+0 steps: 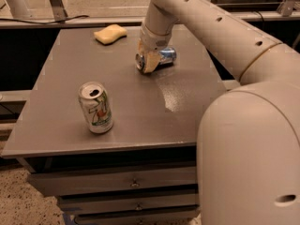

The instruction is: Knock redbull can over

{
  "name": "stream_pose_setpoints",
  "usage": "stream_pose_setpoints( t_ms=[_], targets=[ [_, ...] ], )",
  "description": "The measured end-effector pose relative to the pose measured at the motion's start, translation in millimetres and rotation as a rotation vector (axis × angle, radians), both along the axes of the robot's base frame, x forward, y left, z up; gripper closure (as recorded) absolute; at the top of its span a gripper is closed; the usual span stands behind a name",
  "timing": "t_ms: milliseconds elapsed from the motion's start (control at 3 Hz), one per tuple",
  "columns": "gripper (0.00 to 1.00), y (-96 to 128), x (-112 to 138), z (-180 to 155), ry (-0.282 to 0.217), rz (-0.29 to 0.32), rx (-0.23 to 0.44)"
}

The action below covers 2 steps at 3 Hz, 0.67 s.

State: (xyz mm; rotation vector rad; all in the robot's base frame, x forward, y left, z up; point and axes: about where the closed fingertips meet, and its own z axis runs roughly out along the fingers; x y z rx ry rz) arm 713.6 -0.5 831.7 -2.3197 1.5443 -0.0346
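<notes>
Redbull can [166, 56] | blue-silver, lying sideways (top end leftward) | hand [149, 63] at that end, grip: cannot tell

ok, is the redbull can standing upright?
No, the redbull can lies on its side on the table, with the hand over one end.

Grey counter [136, 121] in shot, drawers under its front edge. Three things on top: a yellow sponge [110, 33] lying flat near the far edge, a white 7UP can [96, 108] upright toward the front left, well apart from the rest, and the redbull can [165, 56] lying on its side in the far middle. The claw [149, 61] sits right at that can's left end, low over the counter.
</notes>
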Motion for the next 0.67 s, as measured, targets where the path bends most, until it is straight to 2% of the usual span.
stream_pose_setpoints(
  t_ms=[333,667],
  targets=[
    [0.59,0.0,0.0,0.1,0.0,0.0,0.0],
    [0.37,-4.7,3.1,6.5,0.043,-0.011,0.035]
  ],
)
